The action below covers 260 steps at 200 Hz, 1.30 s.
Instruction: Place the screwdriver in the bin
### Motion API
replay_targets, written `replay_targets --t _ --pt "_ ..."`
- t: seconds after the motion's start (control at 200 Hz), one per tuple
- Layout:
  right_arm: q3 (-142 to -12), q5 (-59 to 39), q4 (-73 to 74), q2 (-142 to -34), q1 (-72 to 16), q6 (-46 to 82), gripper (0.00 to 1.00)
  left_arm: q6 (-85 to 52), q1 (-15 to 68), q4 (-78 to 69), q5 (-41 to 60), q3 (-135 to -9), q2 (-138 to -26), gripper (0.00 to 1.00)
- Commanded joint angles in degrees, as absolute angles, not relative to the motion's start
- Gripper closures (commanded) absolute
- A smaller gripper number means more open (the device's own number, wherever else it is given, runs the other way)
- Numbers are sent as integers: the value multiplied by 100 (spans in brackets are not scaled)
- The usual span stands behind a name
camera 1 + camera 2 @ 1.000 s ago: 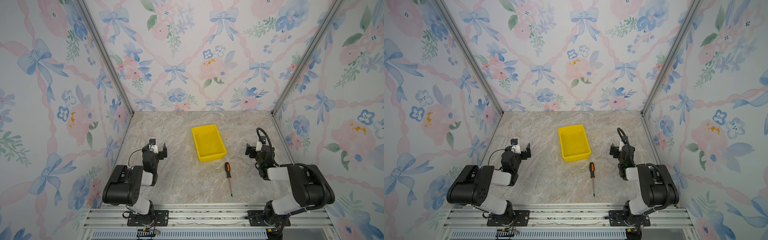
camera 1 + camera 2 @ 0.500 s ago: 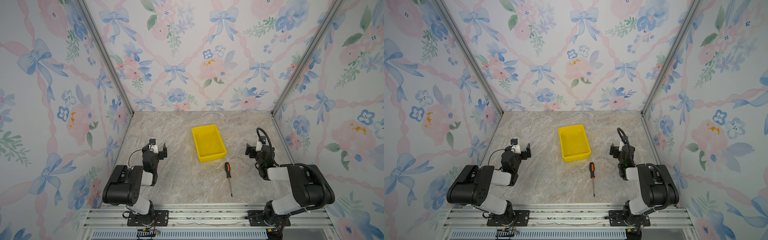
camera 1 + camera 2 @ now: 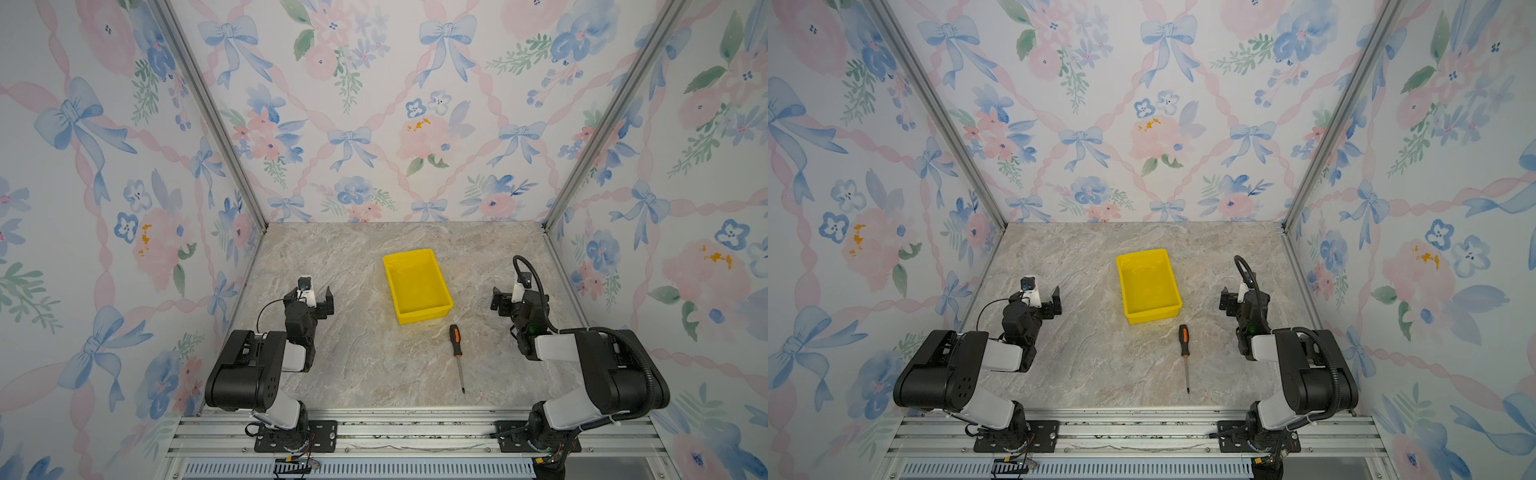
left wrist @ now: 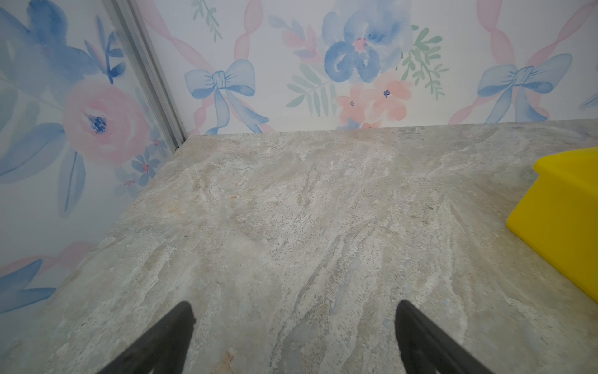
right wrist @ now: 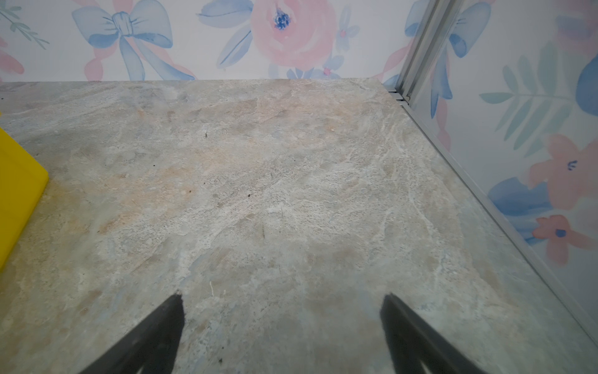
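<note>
Orange-handled screwdriver [image 3: 456, 353] lies just beside the yellow bin [image 3: 424, 312], seemingly not touching. Wide apart stand the left tool [image 4: 293, 311] and the right tool [image 5: 281, 301].

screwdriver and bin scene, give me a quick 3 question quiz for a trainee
1. True or false: the screwdriver lies inside the bin.
2. The screwdriver's handle end points: A toward the bin; B away from the bin; C sideways to it.
3. Fill in: the left gripper and the right gripper both have their jaws ____ with nothing between them.

Key: 1 false, it lies on the table, just outside the bin's near wall. 2 A. 3 open.
</note>
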<state>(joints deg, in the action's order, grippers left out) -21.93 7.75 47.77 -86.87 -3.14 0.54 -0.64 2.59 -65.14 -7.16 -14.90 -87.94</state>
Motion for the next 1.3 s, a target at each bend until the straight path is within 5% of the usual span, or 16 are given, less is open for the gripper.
replay_targets --t 0.0,0.205,0.4,0.615,0.94,1.295 --pt "-2407 790 4299 -8159 -377 -27 3 -178 237 -5972 -863 -1646 -8367 2" --pt "-2726 975 2609 -6896 -568 125 3 -299 255 -3349 -707 -2298 -7200 3" --pt "-3757 1362 -458 -6210 -679 1363 3 -1470 331 -1298 -543 -2872 -6238 3" --pt "-4428 483 -2564 -6030 -1061 2114 3 -2175 378 373 662 -3506 -6106 2" --pt "-4262 554 -3349 -5810 -2614 2623 3 -2272 901 754 2397 -3660 -6163 2" --pt "-3900 10 -2540 -6692 -3151 2303 6 -2146 2671 843 1620 -3551 -6090 2"
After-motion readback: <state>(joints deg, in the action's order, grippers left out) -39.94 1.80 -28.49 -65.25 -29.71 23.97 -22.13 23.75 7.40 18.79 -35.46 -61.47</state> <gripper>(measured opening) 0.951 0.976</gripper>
